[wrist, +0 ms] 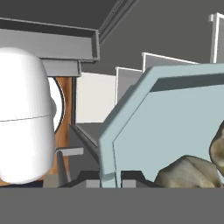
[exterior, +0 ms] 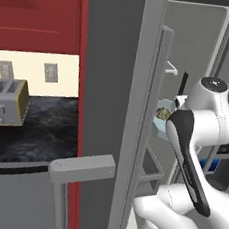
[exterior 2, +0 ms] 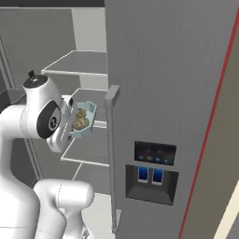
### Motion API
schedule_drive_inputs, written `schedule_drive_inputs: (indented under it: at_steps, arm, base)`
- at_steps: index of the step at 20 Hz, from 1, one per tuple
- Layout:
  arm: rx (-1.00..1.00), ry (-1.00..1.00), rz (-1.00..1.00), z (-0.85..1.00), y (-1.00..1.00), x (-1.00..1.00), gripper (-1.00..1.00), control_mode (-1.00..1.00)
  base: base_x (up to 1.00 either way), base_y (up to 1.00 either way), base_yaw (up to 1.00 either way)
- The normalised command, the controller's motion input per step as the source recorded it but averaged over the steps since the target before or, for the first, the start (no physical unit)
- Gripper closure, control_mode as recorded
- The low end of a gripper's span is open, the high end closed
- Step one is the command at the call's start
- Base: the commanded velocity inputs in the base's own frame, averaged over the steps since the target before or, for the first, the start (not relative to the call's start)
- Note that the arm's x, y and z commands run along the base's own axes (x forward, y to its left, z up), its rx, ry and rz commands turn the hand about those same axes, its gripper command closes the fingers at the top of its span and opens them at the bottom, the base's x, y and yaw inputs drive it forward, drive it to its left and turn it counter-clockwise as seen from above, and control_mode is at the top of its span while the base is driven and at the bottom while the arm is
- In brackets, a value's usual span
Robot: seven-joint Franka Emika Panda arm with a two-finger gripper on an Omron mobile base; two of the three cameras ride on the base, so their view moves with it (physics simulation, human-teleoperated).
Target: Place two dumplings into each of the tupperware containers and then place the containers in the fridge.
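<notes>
Pale blue translucent plastic is what you have in the claw: the small rectangular tupperware container with cut corners (exterior 2: 83, 120) hangs in front of the open grey fridge (exterior 2: 168, 93), and the gripper (wrist: 110, 177) is clamped shut on its rim, one dark fingertip on each side of the wall at 6 o'clock in the hand view. The tray sits tilted, its open face turned toward your right base camera.

Watch your edges. In the left base view the container (exterior: 162, 118) lies just beside the thick grey door edge (exterior: 147, 115), which stands at its 9 o'clock. In the right base view the grey bar handle (exterior 2: 111, 154) runs down at the container's 3 o'clock, close to its rim. Behind the tray, at 12 o'clock, the flat grey fridge shelves (exterior 2: 79, 63) stack up with open room between them; the shelf (exterior 2: 88, 148) at 6 o'clock is bare.

Inside the container you can see lumpy olive-brown and tan dumplings (exterior 2: 80, 119) piled against each other; their count is hard to tell. In the hand view one dumpling (wrist: 188, 173) rests against the pale blue wall (wrist: 175, 127).

At 9 o'clock in the left base view, a boxy silver toaster (exterior: 6, 101) stands on the dark speckled counter (exterior: 39, 128), well apart.
</notes>
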Motion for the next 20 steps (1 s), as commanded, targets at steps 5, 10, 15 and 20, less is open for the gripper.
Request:
schedule_drive_inputs:
  at_steps: [5, 10, 15, 20]
  arm:
    - [0.0, 0.0, 0.0, 0.0, 0.0, 0.0, 1.0, 1.0]
    - [0.0, 0.0, 0.0, 0.0, 0.0, 0.0, 1.0, 1.0]
    - [0.0, 0.0, 0.0, 0.0, 0.0, 0.0, 1.0, 1.0]
    - [0.0, 0.0, 0.0, 0.0, 0.0, 0.0, 1.0, 1.0]
  base:
    - [0.0, 0.36, -0.17]
    - [0.0, 0.26, -0.15]
    - [0.03, -0.09, -0.06]
    - [0.35, -0.4, -0.01]
